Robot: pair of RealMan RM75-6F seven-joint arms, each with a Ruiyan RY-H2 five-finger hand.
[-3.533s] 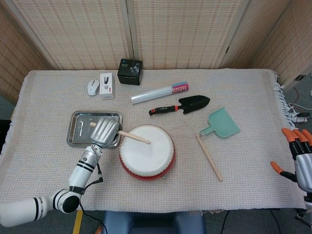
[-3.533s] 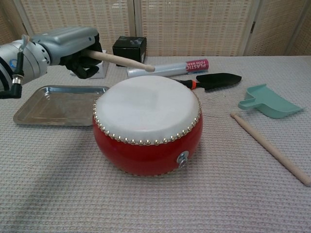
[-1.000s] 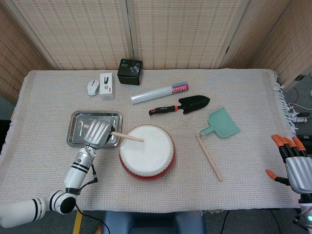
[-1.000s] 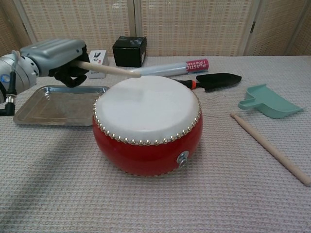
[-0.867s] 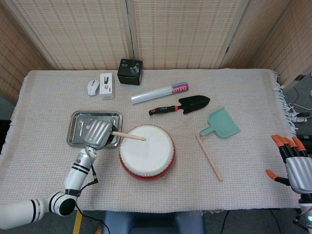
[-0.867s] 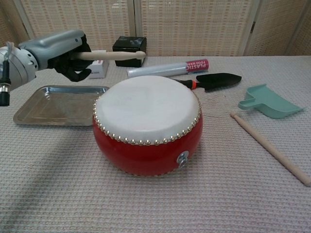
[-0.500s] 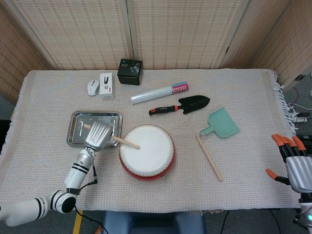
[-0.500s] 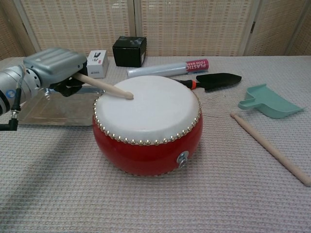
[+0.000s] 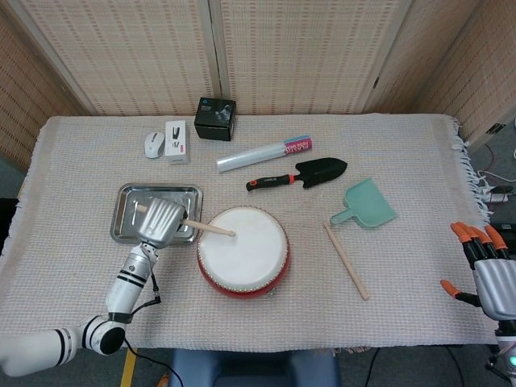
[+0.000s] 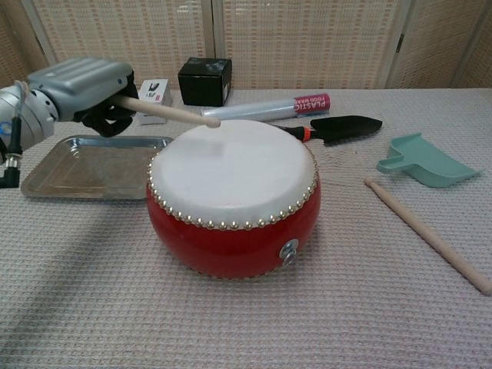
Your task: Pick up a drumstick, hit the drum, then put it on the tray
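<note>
Left robot hand (image 10: 81,88) clenches drumstick (image 10: 173,114), tip poised over red drum's (image 10: 233,196) head for striking. Metal tray (image 10: 46,178) waits just beside. Right robot hand (image 9: 488,270) idle, fingers spread, grasping nothing.

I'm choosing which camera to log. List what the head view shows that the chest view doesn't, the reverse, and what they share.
Only the head view shows the right hand, open off the table's right edge, and the white computer mouse.

The chest view shows more of the red drum's side wall with its row of studs.

Both show the left hand gripping a wooden drumstick over the white drumhead, the metal tray, the second drumstick, the teal dustpan and the black trowel.
</note>
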